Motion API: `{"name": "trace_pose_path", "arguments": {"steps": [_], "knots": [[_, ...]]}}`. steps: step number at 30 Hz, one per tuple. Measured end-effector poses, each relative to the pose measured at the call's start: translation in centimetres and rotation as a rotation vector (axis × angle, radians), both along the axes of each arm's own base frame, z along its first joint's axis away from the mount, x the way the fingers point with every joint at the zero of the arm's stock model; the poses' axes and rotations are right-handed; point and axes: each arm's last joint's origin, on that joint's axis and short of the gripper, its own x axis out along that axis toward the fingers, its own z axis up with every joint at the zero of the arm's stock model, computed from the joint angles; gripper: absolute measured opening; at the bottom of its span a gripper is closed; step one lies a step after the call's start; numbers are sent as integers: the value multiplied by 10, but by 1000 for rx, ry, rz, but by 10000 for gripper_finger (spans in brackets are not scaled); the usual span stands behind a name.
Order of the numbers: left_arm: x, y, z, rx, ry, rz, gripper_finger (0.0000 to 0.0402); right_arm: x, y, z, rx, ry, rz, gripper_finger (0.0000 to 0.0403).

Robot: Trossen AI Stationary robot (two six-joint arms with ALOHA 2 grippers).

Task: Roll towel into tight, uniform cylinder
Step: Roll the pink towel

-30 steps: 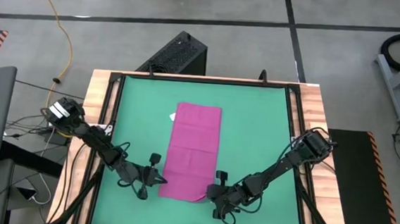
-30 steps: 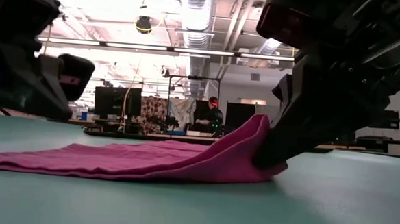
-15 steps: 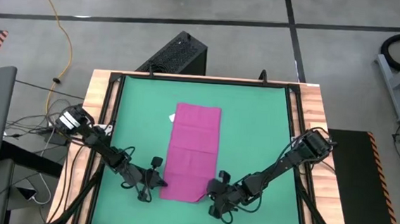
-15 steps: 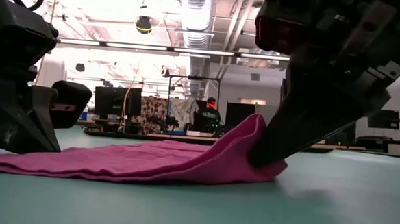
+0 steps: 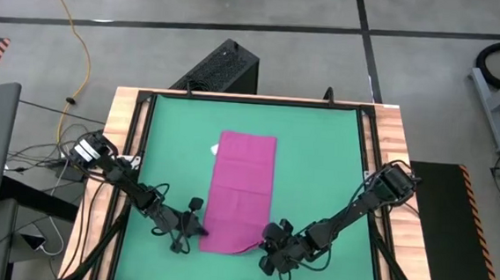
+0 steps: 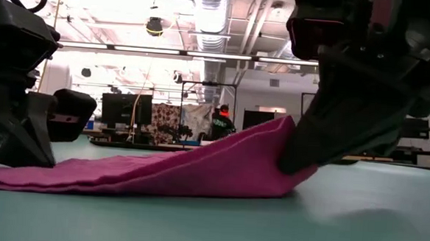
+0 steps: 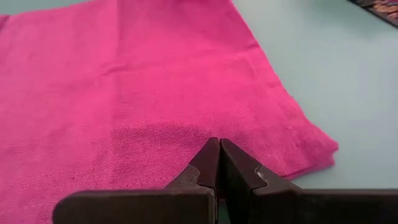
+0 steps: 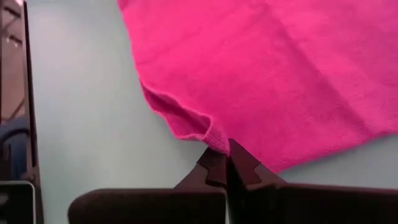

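Green matting (image 5: 320, 154) covers the table, with the towel (image 5: 240, 188) lying lengthwise down its middle. From above it seems flat; the low view shows its near right corner raised, pinched in the right gripper (image 8: 227, 155). The left gripper (image 7: 219, 152) rests shut and empty on the towel near the near left corner.
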Motion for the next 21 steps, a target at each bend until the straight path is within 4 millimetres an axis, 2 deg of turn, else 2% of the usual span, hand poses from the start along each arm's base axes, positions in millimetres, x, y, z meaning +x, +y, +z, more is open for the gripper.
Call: {"name": "trace_pose_path", "arguments": {"steps": [16, 21], "knots": [[-1, -1, -1, -39, 28, -32, 0, 0, -2, 0, 131, -38, -210, 7], [-1, -2, -1, -53, 37, -43, 0, -6, -3, -3, 152, -15, -307, 7]]}}
